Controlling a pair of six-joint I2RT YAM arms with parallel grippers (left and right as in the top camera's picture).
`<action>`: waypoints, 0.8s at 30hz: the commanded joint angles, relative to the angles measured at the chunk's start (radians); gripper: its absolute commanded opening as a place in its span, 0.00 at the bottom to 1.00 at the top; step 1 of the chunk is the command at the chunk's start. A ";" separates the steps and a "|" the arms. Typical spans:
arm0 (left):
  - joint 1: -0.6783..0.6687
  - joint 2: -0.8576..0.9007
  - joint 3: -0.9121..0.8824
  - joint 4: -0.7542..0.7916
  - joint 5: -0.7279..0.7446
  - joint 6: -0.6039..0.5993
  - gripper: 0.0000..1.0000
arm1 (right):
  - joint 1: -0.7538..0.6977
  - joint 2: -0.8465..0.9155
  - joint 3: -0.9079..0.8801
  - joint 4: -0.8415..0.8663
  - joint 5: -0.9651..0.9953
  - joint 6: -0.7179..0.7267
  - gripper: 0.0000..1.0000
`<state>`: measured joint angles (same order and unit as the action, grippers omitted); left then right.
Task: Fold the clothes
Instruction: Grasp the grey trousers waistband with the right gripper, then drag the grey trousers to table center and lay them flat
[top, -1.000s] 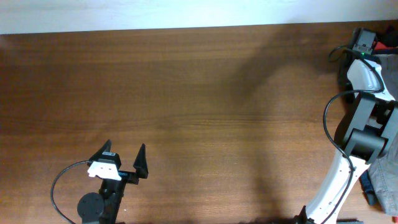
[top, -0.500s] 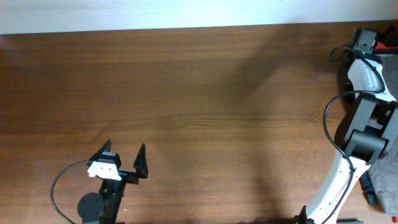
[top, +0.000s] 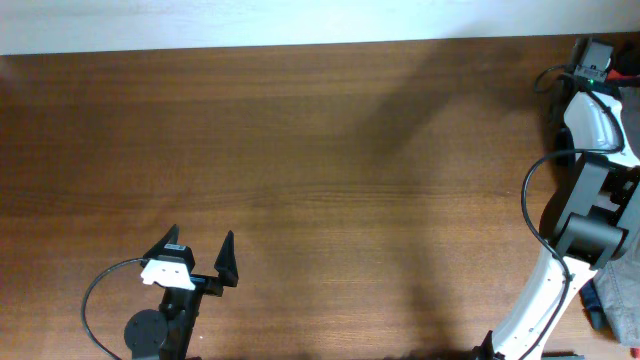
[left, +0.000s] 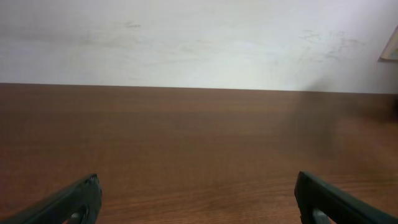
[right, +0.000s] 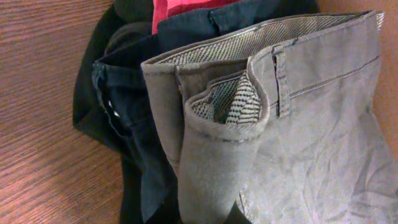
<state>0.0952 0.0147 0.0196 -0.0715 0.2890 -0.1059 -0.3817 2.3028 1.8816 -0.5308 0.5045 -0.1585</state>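
Note:
The grey-olive shorts (right: 311, 124) fill the right wrist view, waistband up, lying on top of a pile at the table's right edge. A fold of the waistband runs down between my right gripper's (right: 204, 216) dark fingertips, which close on it. In the overhead view the right arm (top: 585, 190) reaches up along the right edge and its gripper is near the top right corner. My left gripper (top: 200, 252) is wide open and empty above bare wood near the front left; its fingers show in the left wrist view (left: 198, 196).
Dark navy garments (right: 134, 124) and a red cloth (right: 180, 9) lie under the shorts. A bit of the cloth pile (top: 618, 305) shows at the right edge overhead. The brown wooden table (top: 320, 150) ends at a white wall (left: 199, 37).
The right arm has shifted slightly toward the far right edge. The left arm has not moved.

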 joint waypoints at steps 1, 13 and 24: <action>0.006 -0.008 0.003 -0.013 0.019 -0.009 0.99 | 0.008 -0.041 0.022 -0.008 -0.063 0.010 0.24; 0.006 -0.008 0.003 -0.013 0.019 -0.009 0.99 | 0.017 -0.049 0.022 -0.035 -0.082 0.017 0.04; 0.006 -0.008 0.003 -0.013 0.019 -0.010 0.99 | 0.149 -0.242 0.022 -0.107 -0.272 0.206 0.04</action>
<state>0.0952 0.0147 0.0196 -0.0715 0.2890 -0.1059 -0.3199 2.1822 1.8812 -0.6376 0.3672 -0.0357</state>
